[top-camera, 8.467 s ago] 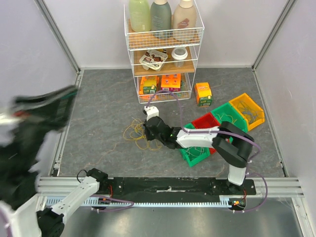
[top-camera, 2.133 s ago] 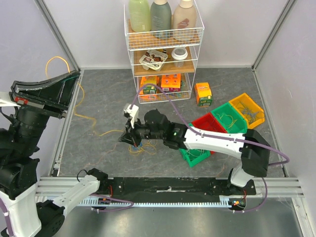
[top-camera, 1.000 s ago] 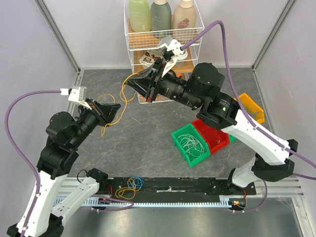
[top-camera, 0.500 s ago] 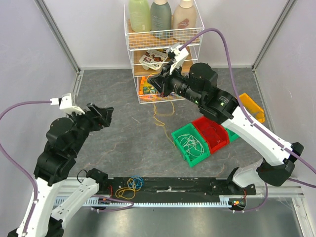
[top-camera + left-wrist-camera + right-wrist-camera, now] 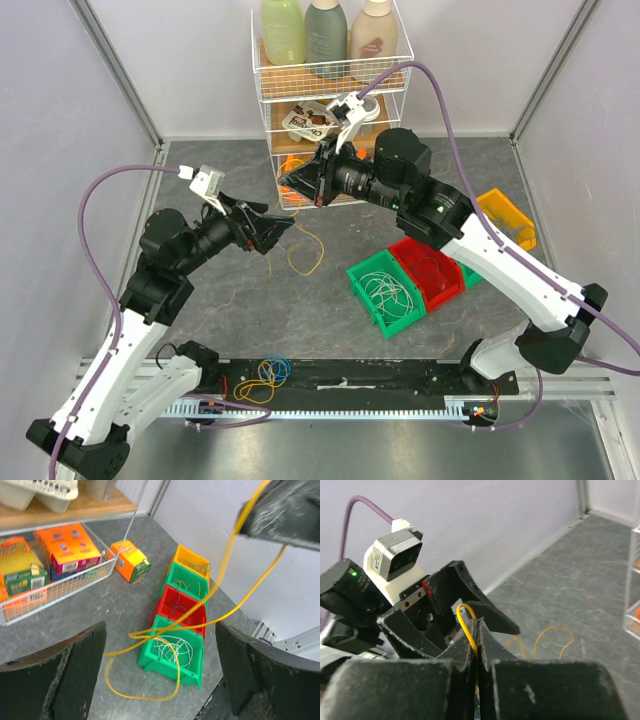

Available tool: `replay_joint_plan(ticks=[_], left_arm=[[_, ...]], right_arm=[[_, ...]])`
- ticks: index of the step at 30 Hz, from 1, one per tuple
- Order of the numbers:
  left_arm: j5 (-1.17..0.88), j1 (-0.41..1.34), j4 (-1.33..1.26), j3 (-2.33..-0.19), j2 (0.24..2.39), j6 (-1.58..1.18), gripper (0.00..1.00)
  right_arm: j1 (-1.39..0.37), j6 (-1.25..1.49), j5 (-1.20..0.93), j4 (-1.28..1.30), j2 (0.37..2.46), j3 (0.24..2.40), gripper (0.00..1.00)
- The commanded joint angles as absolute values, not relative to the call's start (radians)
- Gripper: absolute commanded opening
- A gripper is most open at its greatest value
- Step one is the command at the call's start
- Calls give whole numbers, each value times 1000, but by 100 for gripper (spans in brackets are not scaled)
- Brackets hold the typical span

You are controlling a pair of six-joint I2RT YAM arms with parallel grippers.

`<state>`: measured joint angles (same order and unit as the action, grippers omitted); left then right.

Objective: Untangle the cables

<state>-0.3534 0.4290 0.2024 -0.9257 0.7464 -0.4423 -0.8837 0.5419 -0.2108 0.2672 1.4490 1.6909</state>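
Observation:
My right gripper (image 5: 289, 183) hangs in front of the wire shelf, shut on a thin yellow cable (image 5: 467, 621). That cable (image 5: 303, 252) drops from it and ends in a loose loop (image 5: 150, 696) in the air above the table. My left gripper (image 5: 274, 230) is wide open just left of and below the right one, nothing between its fingers (image 5: 55, 677); the cable passes in front of it untouched. White cables (image 5: 172, 651) lie coiled in the near green bin (image 5: 360, 276). A small blue and yellow bundle (image 5: 266, 372) rests on the base rail.
A red bin (image 5: 424, 255), a second green bin (image 5: 176, 579) and a yellow bin (image 5: 508, 218) stand in a row at the right. The wire shelf (image 5: 330, 70) holds bottles and boxes at the back. An orange box (image 5: 131, 560) stands beside it.
My left gripper opened and let go of the yellow cable, then swung right toward the right gripper. The right gripper rose well up, still holding the cable.

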Motion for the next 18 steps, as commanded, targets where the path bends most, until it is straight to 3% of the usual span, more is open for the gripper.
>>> replay_joint_plan(ticks=[1, 8, 9, 12, 13, 14, 15, 18], left_arm=[[-492, 439, 61, -949, 776, -330, 94], [-583, 456, 11, -930, 788, -314, 70], [-584, 453, 6, -930, 787, -313, 63], [-536, 453, 27, -943, 787, -311, 22], [-517, 454, 43, -951, 790, -317, 11], [-494, 453, 63, -959, 790, -331, 4], [-473, 453, 89, -966, 790, -351, 2], [-367, 453, 205, -999, 792, -451, 2]], right_arm=[[-885, 684, -336, 157, 1476, 1700, 0], [-885, 775, -400, 78, 1499, 1692, 0], [-887, 782, -408, 69, 1499, 1686, 0], [-884, 758, -422, 75, 1499, 1672, 2], [-877, 743, -417, 95, 1499, 1666, 13], [-873, 691, -390, 135, 1491, 1660, 31], [-865, 651, -358, 171, 1483, 1645, 48], [-836, 559, -250, 232, 1425, 1554, 80]])
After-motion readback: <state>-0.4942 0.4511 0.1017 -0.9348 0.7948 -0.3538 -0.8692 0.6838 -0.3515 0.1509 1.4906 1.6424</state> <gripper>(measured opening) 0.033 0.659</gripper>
